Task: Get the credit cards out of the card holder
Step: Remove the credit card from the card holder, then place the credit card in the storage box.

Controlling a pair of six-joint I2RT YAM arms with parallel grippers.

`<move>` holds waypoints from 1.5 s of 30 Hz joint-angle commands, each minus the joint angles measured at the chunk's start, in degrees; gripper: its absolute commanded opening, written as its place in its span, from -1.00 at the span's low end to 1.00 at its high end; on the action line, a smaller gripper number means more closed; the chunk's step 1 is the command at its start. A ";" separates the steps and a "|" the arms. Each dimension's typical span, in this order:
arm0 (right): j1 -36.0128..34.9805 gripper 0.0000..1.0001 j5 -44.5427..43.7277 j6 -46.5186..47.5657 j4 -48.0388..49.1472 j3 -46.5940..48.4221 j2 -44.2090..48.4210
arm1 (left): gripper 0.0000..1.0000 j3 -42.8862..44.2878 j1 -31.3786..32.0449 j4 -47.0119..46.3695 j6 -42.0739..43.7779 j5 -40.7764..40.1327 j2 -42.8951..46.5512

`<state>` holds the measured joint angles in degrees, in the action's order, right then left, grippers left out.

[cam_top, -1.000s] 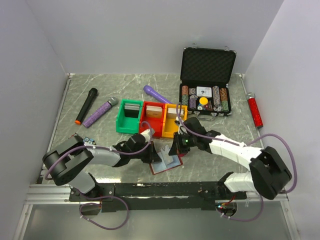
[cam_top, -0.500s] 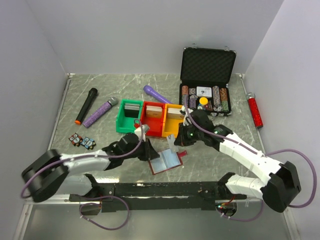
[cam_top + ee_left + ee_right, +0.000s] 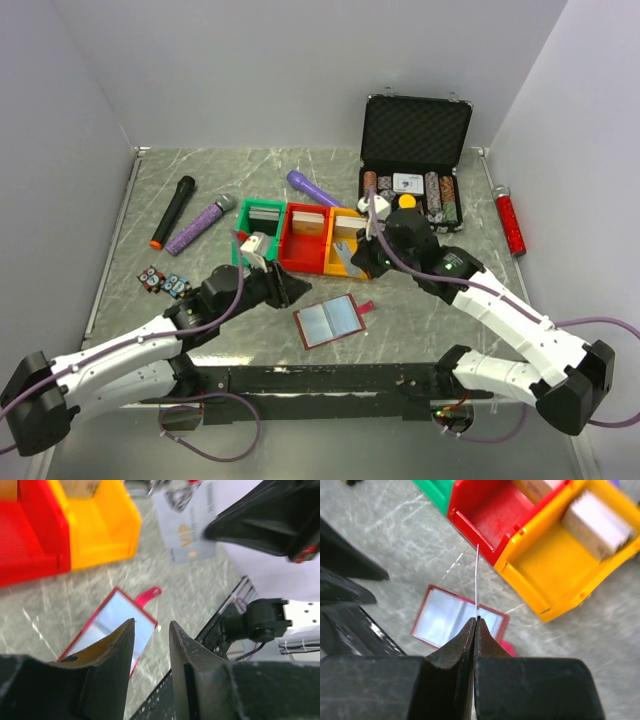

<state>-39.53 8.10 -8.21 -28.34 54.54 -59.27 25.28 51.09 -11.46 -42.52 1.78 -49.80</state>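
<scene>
Right end effector [image 3: 476,621] pinches card [image 3: 187,530] near card holder [image 3: 328,320].

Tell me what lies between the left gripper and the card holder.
Nothing but bare table. The top view shows an unbroken stretch of it between the left gripper and the open card holder.

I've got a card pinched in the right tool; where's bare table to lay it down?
Bare table lies right of the card holder, up to the right arm, and along the far edge behind the black microphone and green bin. Crowded: around the red and yellow bins, where the left tool and the right tool with its card are.
</scene>
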 commanded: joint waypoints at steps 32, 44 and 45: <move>6.04 -1.00 4.38 56.11 -20.09 30.89 -29.06 | -0.31 -21.41 0.15 -18.60 -5.90 -3.26 28.96; 6.04 -1.00 -0.19 56.37 -18.24 28.86 -35.83 | -0.28 -19.48 0.06 -12.01 -6.26 -4.86 31.78; 6.13 -1.00 -0.54 56.55 -18.16 29.04 -36.27 | -0.28 -19.39 0.06 -11.65 -6.17 -5.21 32.04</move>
<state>-33.82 9.15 46.44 -47.20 83.02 -95.39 3.55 51.09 -24.25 -47.97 -1.87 -19.51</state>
